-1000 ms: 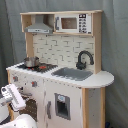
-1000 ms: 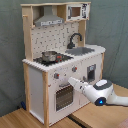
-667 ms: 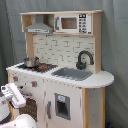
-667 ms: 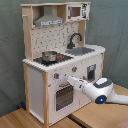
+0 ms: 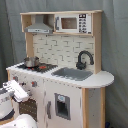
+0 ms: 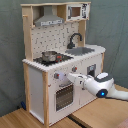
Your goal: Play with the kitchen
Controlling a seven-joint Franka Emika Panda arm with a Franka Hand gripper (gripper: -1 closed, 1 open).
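At centre: kitchen stands upright in both exterior views, white with light-wood trim, on a wooden floor.
Up top: you have a grey hood and a microwave above the tile-patterned back.
Surface: pot sits on the stove; black faucet curves over the sink.
Front: knobs sit above the oven door.
Gripper: your gripper is level with the knob row, its tip at the front panel beside the knobs; contact cannot be told.
Gripper state: you cannot tell from either view whether it is wide or narrow.
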